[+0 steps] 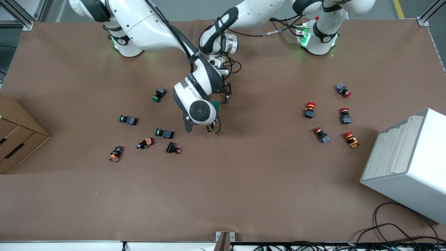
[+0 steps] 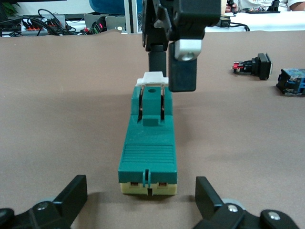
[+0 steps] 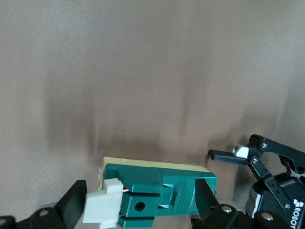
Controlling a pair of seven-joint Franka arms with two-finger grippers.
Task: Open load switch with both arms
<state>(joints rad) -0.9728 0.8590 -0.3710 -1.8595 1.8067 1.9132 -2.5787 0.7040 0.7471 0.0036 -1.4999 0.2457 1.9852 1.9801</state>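
Observation:
The load switch (image 1: 216, 106), a dark green block on a cream base with a white lever (image 2: 152, 78) at one end, lies flat on the brown table near its middle. My left gripper (image 2: 140, 187) is low at the switch's plain end, open, with a fingertip on each side of that end and clear of it. The right gripper (image 3: 140, 191) hangs over the lever end, open. One of its fingers (image 3: 71, 202) is next to the white lever (image 3: 101, 207) and the other is by the green body (image 3: 157, 188). The front view hides most of the switch under the right wrist.
Several green, orange and black push buttons (image 1: 163, 133) lie toward the right arm's end. Several red ones (image 1: 309, 109) lie toward the left arm's end. A cardboard box (image 1: 17, 136) and a white rack (image 1: 407, 164) stand at the table's ends.

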